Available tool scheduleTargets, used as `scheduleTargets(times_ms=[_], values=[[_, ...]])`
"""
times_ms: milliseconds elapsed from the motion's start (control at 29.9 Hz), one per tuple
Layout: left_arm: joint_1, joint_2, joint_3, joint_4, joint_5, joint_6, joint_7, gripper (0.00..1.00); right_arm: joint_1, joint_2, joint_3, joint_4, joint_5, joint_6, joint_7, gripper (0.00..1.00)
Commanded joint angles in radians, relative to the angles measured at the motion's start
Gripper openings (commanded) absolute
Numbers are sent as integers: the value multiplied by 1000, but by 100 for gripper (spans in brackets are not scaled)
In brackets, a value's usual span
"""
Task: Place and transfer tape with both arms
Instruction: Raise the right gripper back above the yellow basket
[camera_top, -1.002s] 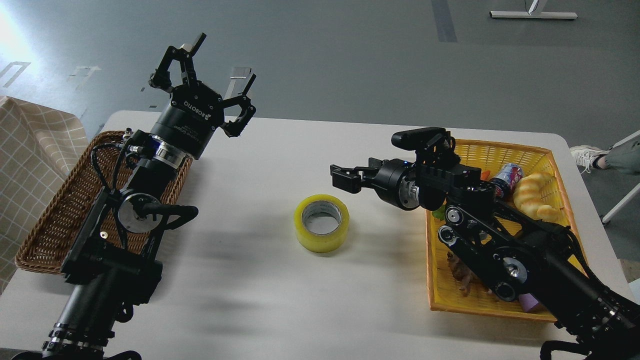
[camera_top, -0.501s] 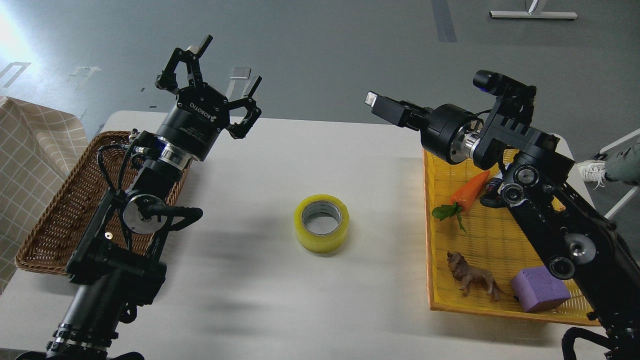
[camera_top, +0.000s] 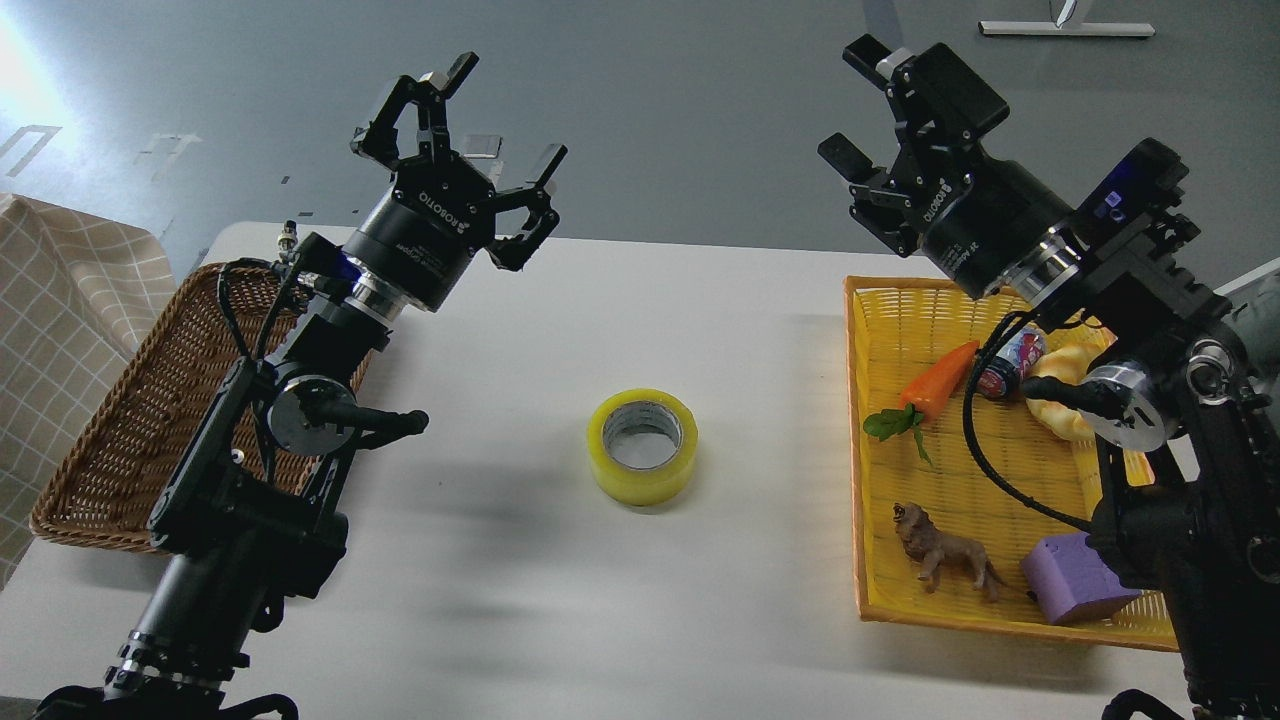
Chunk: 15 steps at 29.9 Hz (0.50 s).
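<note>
The tape (camera_top: 643, 446) lay flat on the white table (camera_top: 500, 600), hole upward, about midway between the two baskets and touching nothing. The left gripper (camera_top: 503, 115) was raised above the far left part of the table, its fingers spread wide with nothing between them. The right gripper (camera_top: 852, 103) was likewise lifted, above the far edge of the yellow basket (camera_top: 880, 300), fingers parted and holding nothing. Both grippers were well apart from the tape, with bare tabletop around the roll.

The brown wicker basket (camera_top: 130, 420) sat at the left edge, partly hidden behind the left arm. In the yellow basket lay a toy carrot (camera_top: 935, 375), a small lion figure (camera_top: 945, 555), a purple block (camera_top: 1075, 590), a can (camera_top: 1010, 360) and a yellow bread toy (camera_top: 1060, 375), the last three partly covered by the right arm.
</note>
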Motion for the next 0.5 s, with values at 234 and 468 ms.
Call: scheduleTargets(times_ms=[234, 468], values=[[-21, -1, 8, -25, 1, 8, 0, 98, -22, 14, 186, 22, 26, 0, 9, 100], [-12, -2, 7, -31, 1, -2, 0, 98, -45, 14, 176, 61, 100, 0, 43, 100]])
